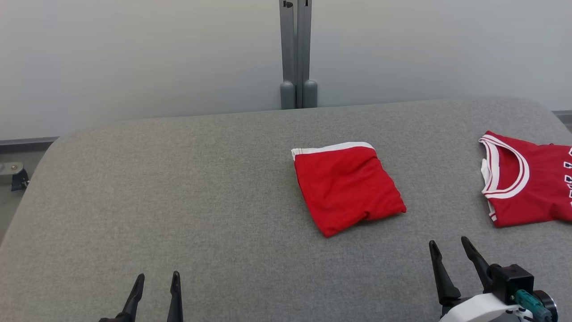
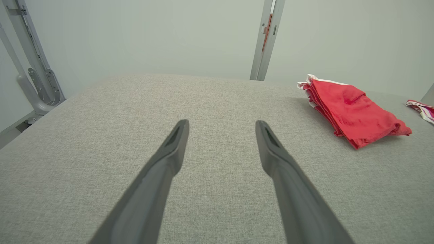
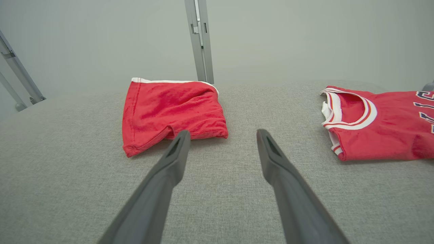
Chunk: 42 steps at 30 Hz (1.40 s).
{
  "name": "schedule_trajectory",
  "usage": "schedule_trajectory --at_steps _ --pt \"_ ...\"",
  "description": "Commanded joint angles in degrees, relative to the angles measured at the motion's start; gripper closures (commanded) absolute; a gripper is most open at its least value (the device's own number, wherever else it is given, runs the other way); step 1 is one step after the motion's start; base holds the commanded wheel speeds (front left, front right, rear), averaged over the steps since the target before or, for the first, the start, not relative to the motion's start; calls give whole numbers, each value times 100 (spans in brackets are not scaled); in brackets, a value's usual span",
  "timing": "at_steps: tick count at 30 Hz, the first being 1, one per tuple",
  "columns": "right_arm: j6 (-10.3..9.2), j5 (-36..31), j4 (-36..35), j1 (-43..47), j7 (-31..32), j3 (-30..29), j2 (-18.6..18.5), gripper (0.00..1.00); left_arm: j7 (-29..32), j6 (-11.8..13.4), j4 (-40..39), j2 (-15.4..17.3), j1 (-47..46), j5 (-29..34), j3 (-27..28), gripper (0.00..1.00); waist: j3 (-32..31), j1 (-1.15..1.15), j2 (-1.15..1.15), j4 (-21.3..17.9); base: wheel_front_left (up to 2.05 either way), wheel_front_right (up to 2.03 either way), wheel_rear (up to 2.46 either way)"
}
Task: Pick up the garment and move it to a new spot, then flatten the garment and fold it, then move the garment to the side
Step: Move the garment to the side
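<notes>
garment (image 1: 346, 188): folded red, white-trimmed, flat on grey bench (image 1: 178, 201), 4 o'clock of head view centre | left gripper (image 1: 158, 274): 7 o'clock, fingers spread, empty | right gripper (image 1: 448, 240): 5 o'clock, fingers spread, empty, near garment, not touching | red jersey (image 1: 523, 179): 3 o'clock edge, apart from garment
</notes>
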Motion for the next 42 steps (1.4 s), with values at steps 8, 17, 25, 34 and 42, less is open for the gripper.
schedule_trajectory --at_steps 8,17,25,34,42 --pt "-6 47 4 -153 -16 -47 -22 0 -15 3 14 8 -19 -61 -44 0 77 0 0 55 0 0 0" --pt "-5 953 372 -1511 1275 252 -411 0 -15 -9 2 8 -311 -140 -305 0 619 0 0 249 0 0 0" --pt "-4 999 1201 -3286 3092 251 -741 0 -15 -44 108 7 -935 -303 -835 0 1531 0 0 831 0 0 0" --pt "-5 608 2657 -4144 3473 132 -813 0 -15 -80 238 8 -1224 -310 -1087 0 1842 0 0 1335 0 0 0" --pt "-6 608 3511 -4265 3385 -9 -584 0 -15 -94 220 8 -1292 -224 -1036 0 1896 0 0 1337 0 0 0"
